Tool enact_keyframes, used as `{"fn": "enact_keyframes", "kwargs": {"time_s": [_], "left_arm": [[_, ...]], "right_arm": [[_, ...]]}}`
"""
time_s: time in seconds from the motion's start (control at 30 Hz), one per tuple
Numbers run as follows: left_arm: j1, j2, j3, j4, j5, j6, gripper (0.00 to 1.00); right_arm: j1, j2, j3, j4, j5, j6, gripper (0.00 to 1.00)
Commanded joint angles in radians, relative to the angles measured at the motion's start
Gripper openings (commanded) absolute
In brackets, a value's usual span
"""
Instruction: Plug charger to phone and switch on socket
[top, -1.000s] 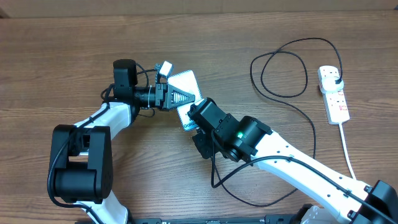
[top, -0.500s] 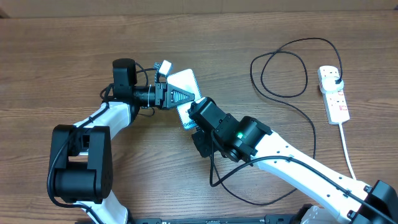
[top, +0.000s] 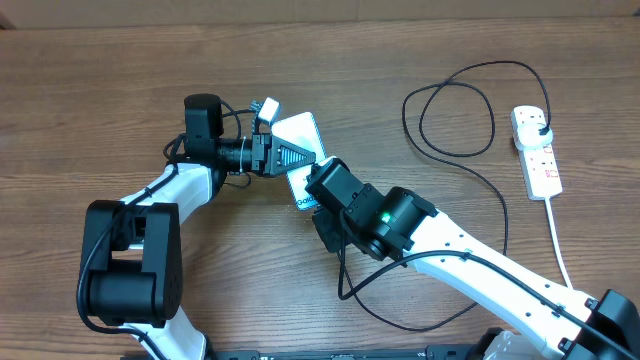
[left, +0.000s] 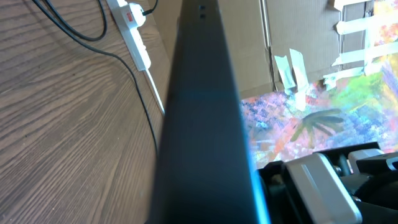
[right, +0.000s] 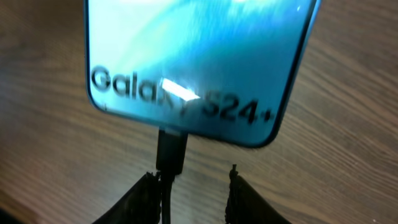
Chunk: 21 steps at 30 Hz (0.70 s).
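Charger (right: 171, 151) — plugged into phone (right: 199, 53).

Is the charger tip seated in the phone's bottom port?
Yes, the right wrist view shows the charger tip pushed into the bottom edge of the phone.

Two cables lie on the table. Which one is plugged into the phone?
The thin black cable: its small plug sits in the phone's bottom edge. The thicker white cord only leaves the power strip.

left arm (top: 172, 186): white links, black joints | right arm (top: 480, 262): same, green light
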Motion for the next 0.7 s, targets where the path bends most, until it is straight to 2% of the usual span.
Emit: {"fn": "enact_keyframes", "kwargs": {"time_s": [0.0,0.1,0.27,0.5,0.67], "left_arm": [[-0.006,0.003,0.01,0.004,0.048,0.031,0.04],[-0.005,0.003,0.01,0.004,0.047,0.031,0.04],[-0.006,0.003,0.01,0.006,0.046,0.031,0.04],[-0.006,0.003,0.01,0.006,0.046,0.03,0.04],[-0.006,0.003,0.01,0.006,0.046,0.03,0.04]], "right_arm": [[-0.003,0.0,0.035,-0.024,-0.083,0.058,0.38],[0.001,0.0,0.028,-0.029,-0.157,0.109,0.38],[0.008,0.0,-0.002,0.01,-0.157,0.127,0.38],[0.007,0.0,-0.009,0.052,-0.048,0.127,0.29],[0.007,0.005,-0.009,0.054,-0.05,0.128,0.28]]}}
